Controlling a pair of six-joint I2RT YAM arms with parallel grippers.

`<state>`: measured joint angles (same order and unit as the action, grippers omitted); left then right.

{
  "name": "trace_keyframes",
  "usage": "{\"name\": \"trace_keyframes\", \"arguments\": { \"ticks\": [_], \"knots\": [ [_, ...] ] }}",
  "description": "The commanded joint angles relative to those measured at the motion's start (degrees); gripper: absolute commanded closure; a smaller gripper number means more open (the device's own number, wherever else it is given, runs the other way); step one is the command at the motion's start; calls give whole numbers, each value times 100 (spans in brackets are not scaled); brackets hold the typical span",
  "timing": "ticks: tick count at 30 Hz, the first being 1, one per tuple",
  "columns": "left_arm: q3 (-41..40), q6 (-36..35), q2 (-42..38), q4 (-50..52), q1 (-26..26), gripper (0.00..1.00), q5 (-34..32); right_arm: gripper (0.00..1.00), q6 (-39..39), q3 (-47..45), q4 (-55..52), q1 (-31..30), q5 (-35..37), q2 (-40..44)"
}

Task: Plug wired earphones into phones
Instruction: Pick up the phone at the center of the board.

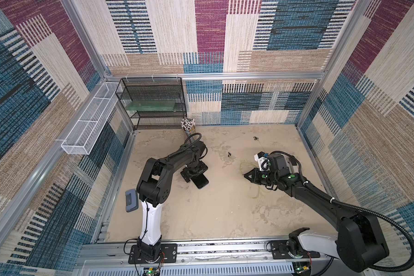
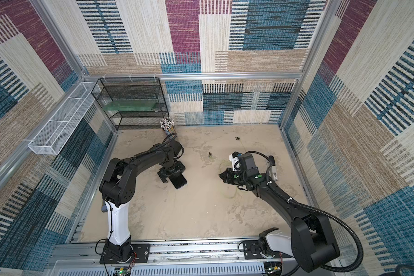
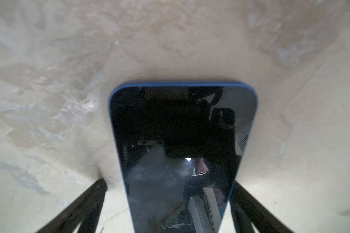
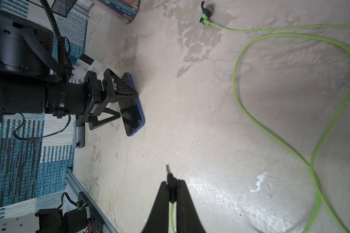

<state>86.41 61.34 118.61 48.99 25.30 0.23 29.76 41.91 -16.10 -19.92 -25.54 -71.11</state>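
The phone (image 1: 201, 182) (image 2: 179, 182), a dark glossy slab with a blue rim, lies flat on the beige table. My left gripper (image 1: 194, 175) (image 3: 168, 182) stands open astride it. One finger touches the phone's (image 3: 182, 131) long edge and the other stands a little off. The right gripper (image 4: 172, 182) (image 1: 245, 175) is shut on the earphones' black plug (image 4: 171, 178), well to the phone's (image 4: 132, 115) right. The metal tip sticks out toward the phone. The yellow-green cable (image 4: 236, 80) loops over the table behind. Two black earbuds (image 1: 255, 138) (image 1: 229, 154) lie farther back.
A cup of pencils (image 1: 188, 125) stands just behind the left arm, beside a black mesh shelf (image 1: 151, 102). A white wire basket (image 1: 89, 124) hangs on the left wall. A grey-blue device (image 1: 131, 200) lies at the table's left edge. A metal rail (image 1: 225, 248) runs along the front.
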Motion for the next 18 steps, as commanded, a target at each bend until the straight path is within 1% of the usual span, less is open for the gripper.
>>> {"name": "trace_keyframes", "arguments": {
  "ticks": [1, 3, 6, 7, 12, 18],
  "knots": [
    [-214, 202, 71, -361, -34, 17, 250, 99, 39, 37, 173, -46, -71, -4],
    [-327, 244, 32, -434, -49, 22, 230, 99, 19, 21, 166, -56, -129, 1],
    [-453, 353, -12, -499, -85, 33, 247, 99, -46, -82, 244, -62, -228, -12],
    [-471, 382, -34, -512, -109, 35, 277, 99, -74, -112, 275, -69, -272, -30],
    [-418, 422, -179, -503, -164, 37, 445, 100, -15, -262, 757, -142, -507, -137],
    [-315, 381, -375, -374, -236, 38, 636, 100, 108, -188, 965, -213, -632, -313]
  ]
}}
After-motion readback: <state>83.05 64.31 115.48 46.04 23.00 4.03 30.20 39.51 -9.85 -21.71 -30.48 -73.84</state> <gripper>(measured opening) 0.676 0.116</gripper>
